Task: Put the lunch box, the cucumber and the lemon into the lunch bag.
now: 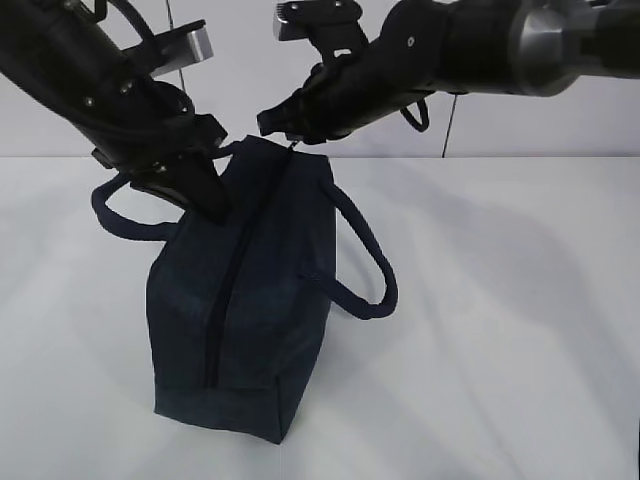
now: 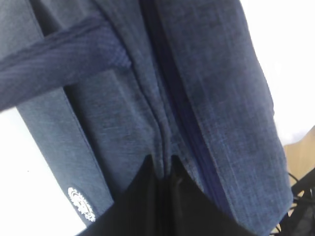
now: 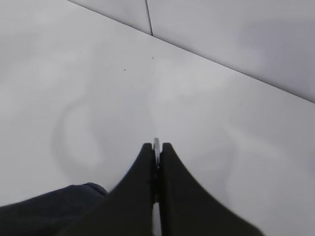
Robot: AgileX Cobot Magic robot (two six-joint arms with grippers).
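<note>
Lunch bag (image 1: 245,300) zipped, left tool (image 2: 162,169) pinching top fabric, right tool (image 3: 156,155) clamping ring pull (image 3: 156,143)

The desk (image 1: 500,330) is white and smooth, with soft grey shadows lying on it. Behind it stands a pale wall (image 1: 560,125). A thin dark line (image 1: 452,125) runs up the wall where two panels meet. In the right wrist view the same kind of line (image 3: 147,17) shows at the top, and tiny dark specks (image 3: 124,69) sit on the white top. In the left wrist view a bit of light brown wood (image 2: 302,157) peeks out at the right edge.
</note>
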